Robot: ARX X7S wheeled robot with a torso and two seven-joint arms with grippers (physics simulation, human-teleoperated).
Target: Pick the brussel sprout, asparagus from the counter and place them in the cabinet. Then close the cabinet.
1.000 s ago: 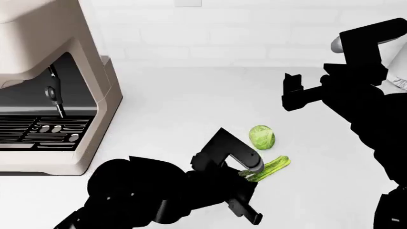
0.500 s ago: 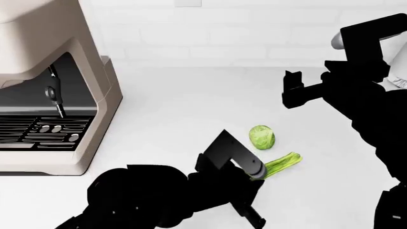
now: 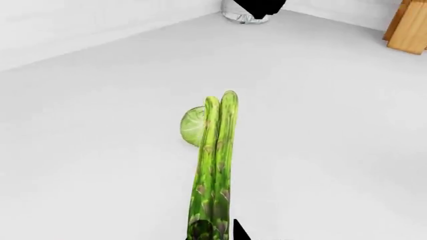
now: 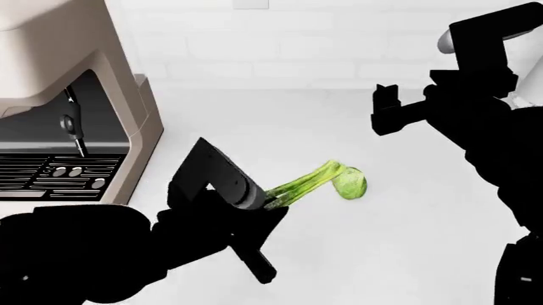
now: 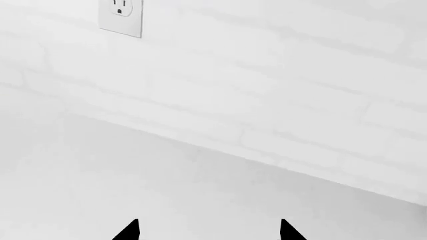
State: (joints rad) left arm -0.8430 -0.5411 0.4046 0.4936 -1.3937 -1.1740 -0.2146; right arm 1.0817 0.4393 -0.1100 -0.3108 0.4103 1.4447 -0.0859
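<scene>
The left hand (image 4: 264,202) grips the asparagus (image 4: 304,183), thin bright-green spears with scaly buds. Their far ends overlap the pale leafy brussel sprout (image 4: 350,182) on the white desk (image 4: 254,127). The right hand (image 4: 383,114) hangs open.

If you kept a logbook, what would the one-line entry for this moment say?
left gripper: shut on asparagus, lifted | brussel sprout: on counter | right gripper: open, empty, facing wall

the counter (image 4: 280,127) is a plain white surface running back to a white brick wall (image 4: 339,44). a beige coffee machine (image 4: 68,114) stands on it at the left. the sprout (image 4: 350,182) rests on it near the middle. a shiny metal item (image 3: 243,15) sits far back; identity unclear.
</scene>
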